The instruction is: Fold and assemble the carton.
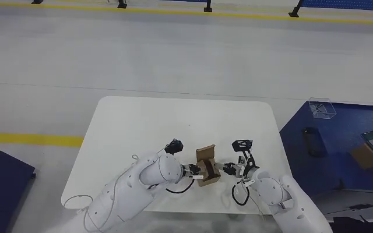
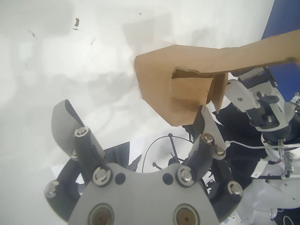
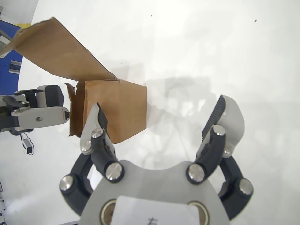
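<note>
Top view shows the white table (image 1: 145, 122) with rounded corners filling the middle of the frame. The brown cardboard carton (image 1: 207, 165) stands on it in the lower middle of that frame, close to the table's lower edge and between the two arms. The carton is partly folded. Its body already forms a box shape, while one long flap (image 3: 58, 52) stands raised and tilted outward. A side flap (image 3: 75, 111) with a torn edge hangs loose at the open end.

The left claw (image 2: 132, 108) comes in from the lower left of the top view. Its fingers are spread wide and grip nothing, with one fingertip (image 2: 202, 115) right at the carton's lower corner. The right claw (image 3: 160, 108) sits just right of the carton in the top view, also spread wide and holding nothing. One finger (image 3: 99, 115) lies in front of the carton's side wall; whether it touches I cannot tell.

A small cardboard scrap (image 2: 76, 22) lies on the table, well apart from the carton.
</note>
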`<state>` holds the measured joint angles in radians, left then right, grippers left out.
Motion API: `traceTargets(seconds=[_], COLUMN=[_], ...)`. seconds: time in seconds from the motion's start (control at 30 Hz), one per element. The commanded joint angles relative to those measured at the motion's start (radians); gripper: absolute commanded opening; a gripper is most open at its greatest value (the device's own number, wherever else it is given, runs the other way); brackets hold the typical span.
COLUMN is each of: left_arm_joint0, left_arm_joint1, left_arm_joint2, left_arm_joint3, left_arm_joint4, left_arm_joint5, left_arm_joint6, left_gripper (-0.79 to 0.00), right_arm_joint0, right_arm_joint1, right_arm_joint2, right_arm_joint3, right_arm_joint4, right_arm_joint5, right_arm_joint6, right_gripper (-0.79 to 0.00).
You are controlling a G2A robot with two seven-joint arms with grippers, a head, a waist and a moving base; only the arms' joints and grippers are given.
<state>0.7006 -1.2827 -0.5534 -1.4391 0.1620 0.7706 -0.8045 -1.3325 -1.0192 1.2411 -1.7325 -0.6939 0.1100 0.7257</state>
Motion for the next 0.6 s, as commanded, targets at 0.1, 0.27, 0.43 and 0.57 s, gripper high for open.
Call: traceTargets(seconds=[0.1,0.27,0.43,0.57], left_arm_joint0=[-0.042,-0.067,-0.088,-0.095], left_arm_joint1=[-0.033,-0.060,-0.084,-0.098], left_arm_joint2=[0.031,0.053,0.067,0.071], left_arm_joint3=[0.080,0.147,0.210,0.232], left_arm_joint4=[-0.021,-0.038,-0.057,-0.065], left_arm_joint5=[-0.002,0.000,0.002,-0.003], left_arm_joint6=[-0.012,-0.024,-0.039,-0.035], left_gripper=[0.000,0.000,0.000,0.000], right_arm_joint0=[0.004,0.013,0.033,0.050], right_arm_joint1=[-0.004,-0.009,-0.015,-0.021], right_arm_joint2=[-0.014,-0.032,-0.057,-0.077], right_arm_joint3=[0.000,0.009,0.025,0.037], right_arm_joint4=[-0.008,-0.020,-0.044,-0.066], right_arm_joint5=[0.008,0.017,0.029,0.050], right_arm_joint6=[0.003,0.011,0.029,0.046], right_gripper=[0.000,0.000,0.000,0.000])
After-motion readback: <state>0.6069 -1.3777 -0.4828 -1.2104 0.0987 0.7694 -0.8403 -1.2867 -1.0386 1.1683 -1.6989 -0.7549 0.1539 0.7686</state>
